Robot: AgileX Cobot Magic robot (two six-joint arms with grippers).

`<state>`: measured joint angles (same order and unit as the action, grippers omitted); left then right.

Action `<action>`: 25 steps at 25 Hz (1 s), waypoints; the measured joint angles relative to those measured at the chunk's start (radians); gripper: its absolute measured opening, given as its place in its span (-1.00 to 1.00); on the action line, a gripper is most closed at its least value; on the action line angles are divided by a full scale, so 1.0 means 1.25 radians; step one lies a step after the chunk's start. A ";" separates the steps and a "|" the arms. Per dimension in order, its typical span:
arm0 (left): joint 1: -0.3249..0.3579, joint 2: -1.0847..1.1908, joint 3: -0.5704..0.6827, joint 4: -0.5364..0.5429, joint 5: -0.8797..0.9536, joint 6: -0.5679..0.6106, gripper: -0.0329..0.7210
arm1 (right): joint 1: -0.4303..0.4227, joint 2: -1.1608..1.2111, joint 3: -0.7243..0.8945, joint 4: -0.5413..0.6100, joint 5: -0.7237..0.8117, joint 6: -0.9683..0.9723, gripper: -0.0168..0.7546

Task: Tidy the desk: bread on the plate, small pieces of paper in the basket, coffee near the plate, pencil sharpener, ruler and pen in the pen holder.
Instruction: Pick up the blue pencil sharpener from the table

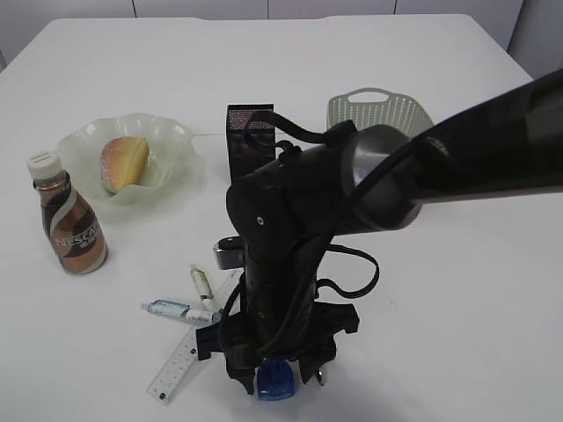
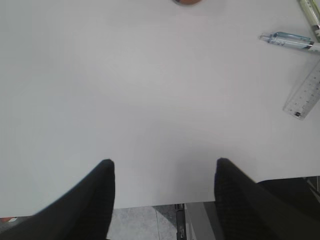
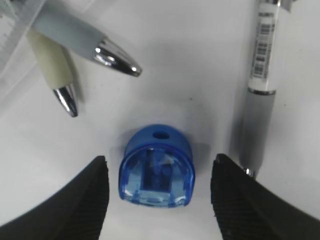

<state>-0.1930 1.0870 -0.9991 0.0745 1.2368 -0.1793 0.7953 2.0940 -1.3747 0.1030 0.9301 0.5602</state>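
Between your right gripper's (image 3: pixel 157 187) wide-spread jaws, low in the frame, sits the blue pencil sharpener (image 3: pixel 156 172), untouched on the desk (image 3: pixel 190 60). Pens (image 3: pixel 260 90) lie around it. Your left gripper (image 2: pixel 162 190) hangs open over bare desk, ruler (image 2: pixel 305 92) at right.

The white desk (image 1: pixel 422 290) bears coffee (image 1: pixel 69 221), plate (image 1: pixel 84 145), basket (image 1: pixel 380 109).

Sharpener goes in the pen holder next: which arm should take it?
Right. Its open gripper already straddles the blue pencil sharpener; the left gripper is open over bare desk.
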 joint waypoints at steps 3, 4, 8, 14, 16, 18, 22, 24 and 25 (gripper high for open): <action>0.000 0.000 0.000 0.000 0.000 0.000 0.30 | 0.000 0.004 0.000 -0.003 0.000 0.000 0.26; 0.000 0.000 0.000 0.000 0.000 0.000 0.30 | 0.000 0.007 0.000 -0.004 0.000 0.000 0.26; 0.000 0.000 0.000 0.000 0.000 0.000 0.30 | 0.000 0.012 0.000 -0.007 0.000 0.000 0.26; 0.000 0.000 0.000 0.000 0.000 0.000 0.30 | 0.000 0.012 0.000 -0.008 0.000 0.000 0.26; 0.000 0.000 0.000 0.000 0.000 0.000 0.29 | 0.000 0.012 0.000 -0.008 0.000 0.000 0.26; 0.000 0.000 0.000 0.000 0.000 0.000 0.28 | 0.000 0.012 0.000 -0.008 0.000 0.000 0.26; 0.000 0.000 0.000 0.000 0.000 0.000 0.28 | 0.000 0.013 0.000 -0.009 -0.001 0.000 0.26; 0.000 0.000 0.000 0.000 0.000 0.000 0.28 | 0.000 0.018 0.000 -0.009 -0.001 0.000 0.26; 0.000 0.000 0.000 0.000 0.000 0.000 0.28 | 0.000 0.020 0.000 -0.009 -0.001 0.000 0.26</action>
<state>-0.1930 1.0870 -0.9991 0.0745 1.2368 -0.1793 0.7953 2.1188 -1.3747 0.0919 0.9283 0.5602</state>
